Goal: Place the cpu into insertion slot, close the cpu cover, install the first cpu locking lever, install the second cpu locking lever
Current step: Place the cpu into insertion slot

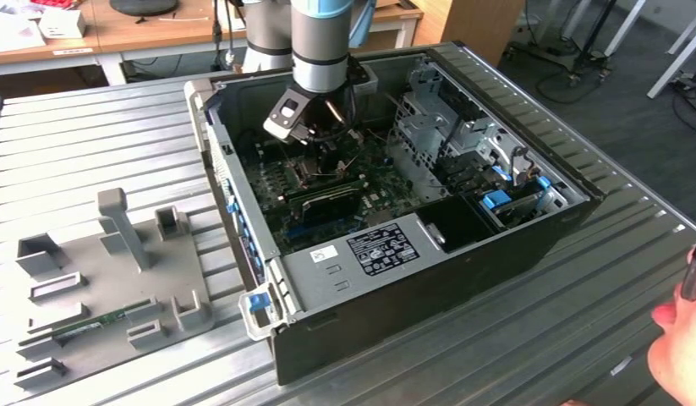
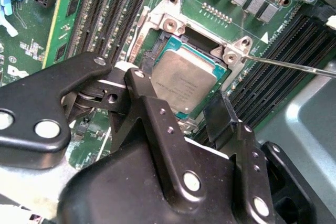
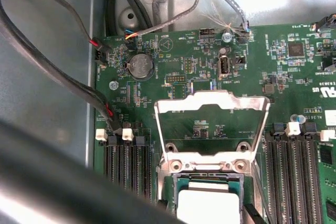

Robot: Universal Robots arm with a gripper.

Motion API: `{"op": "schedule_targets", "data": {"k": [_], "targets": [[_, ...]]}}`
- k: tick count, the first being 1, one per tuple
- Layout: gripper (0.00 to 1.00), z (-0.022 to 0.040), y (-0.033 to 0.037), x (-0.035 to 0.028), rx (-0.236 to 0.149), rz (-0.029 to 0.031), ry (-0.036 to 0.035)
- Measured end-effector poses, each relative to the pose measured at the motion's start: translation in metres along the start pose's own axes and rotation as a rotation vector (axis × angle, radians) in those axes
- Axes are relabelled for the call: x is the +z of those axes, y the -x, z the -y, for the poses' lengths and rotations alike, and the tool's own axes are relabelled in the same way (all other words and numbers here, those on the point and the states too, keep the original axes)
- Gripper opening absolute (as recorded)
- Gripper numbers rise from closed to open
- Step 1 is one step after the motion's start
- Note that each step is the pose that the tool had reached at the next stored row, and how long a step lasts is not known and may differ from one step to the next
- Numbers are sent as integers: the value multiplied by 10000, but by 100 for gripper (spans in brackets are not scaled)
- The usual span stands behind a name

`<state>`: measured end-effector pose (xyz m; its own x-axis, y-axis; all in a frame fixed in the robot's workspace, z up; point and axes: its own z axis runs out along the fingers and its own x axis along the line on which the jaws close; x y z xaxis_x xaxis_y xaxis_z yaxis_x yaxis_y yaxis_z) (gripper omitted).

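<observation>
The cpu (image 2: 184, 80) sits in the insertion slot (image 2: 173, 38) with the tool (image 2: 181, 90) poised closely over it, its grip impossible to tell; the cpu cover (image 3: 210, 102) stands raised, leaving the slot accessible

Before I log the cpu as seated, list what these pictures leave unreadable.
Second wrist view: the gripper covers one corner of the cpu and that side of the insertion slot.
First wrist view: the picture edge cuts the cpu off, below the open cpu cover.
Exterior view: the arm blocks the insertion slot.
</observation>
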<state>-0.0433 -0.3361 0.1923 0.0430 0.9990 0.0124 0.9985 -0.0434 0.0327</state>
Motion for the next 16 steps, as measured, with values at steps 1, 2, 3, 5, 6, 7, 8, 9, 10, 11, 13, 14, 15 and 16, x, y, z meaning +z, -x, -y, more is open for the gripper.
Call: {"op": "schedule_targets", "data": {"k": [1, 2, 3, 5, 6, 7, 8, 9, 10, 11, 13, 14, 15, 16], "targets": [[65, 0, 0, 0, 0, 0, 0], [65, 0, 0, 0, 0, 0, 0], [65, 0, 0, 0, 0, -1, 1], [65, 0, -5, 0, 0, -2, 1], [65, 0, -8, -1, 2, -1, 1], [65, 0, -11, -2, 4, 0, 1], [65, 0, -14, -2, 4, -1, 0], [65, 1, -19, -2, 6, 0, 1], [65, 1, -21, -2, 8, -1, 1], [65, 1, -21, -2, 7, -1, 1], [65, 1, -21, -2, 10, -1, 1], [65, 1, -21, -2, 11, 0, 1], [65, 1, -21, -2, 12, -1, 1], [64, 1, -21, -2, 13, 3, 0]]}}
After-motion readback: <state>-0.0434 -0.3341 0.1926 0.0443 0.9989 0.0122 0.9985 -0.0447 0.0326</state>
